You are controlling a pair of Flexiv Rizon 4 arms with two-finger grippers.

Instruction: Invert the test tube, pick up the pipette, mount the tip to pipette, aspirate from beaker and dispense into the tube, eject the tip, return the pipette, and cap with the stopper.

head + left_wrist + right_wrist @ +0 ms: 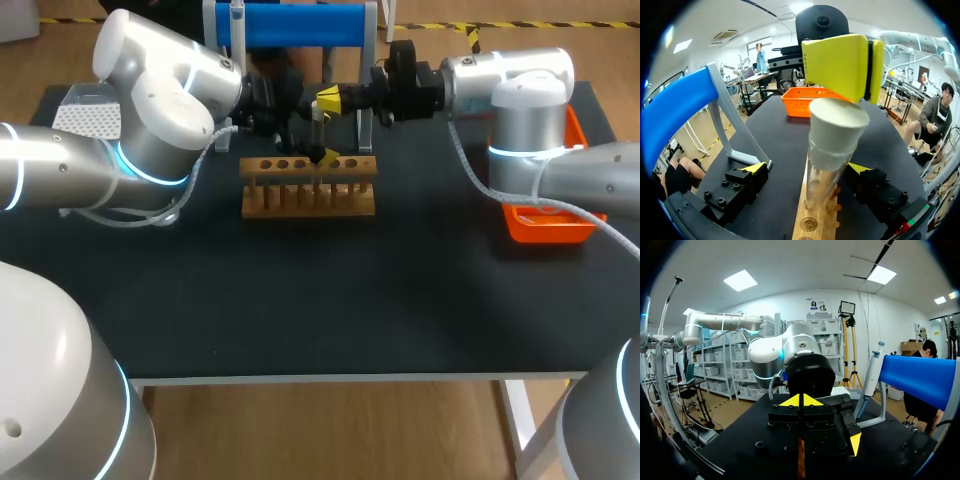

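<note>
Could tilt the test tube [822, 185] in the wooden rack [308, 200] or crack its glass by pressing off-centre with the right gripper [867, 70], clenched on nothing at the top of the white stopper [836, 127], contact too close to call; could also drag that stopper back out on retreat. No steadying from the left gripper [807, 168], released and merely flanking the tube. Standing upright toward 12 o'clock of the table [300, 320], clear-walled and capped, orange basket [545, 235] off at 3 o'clock.
</note>
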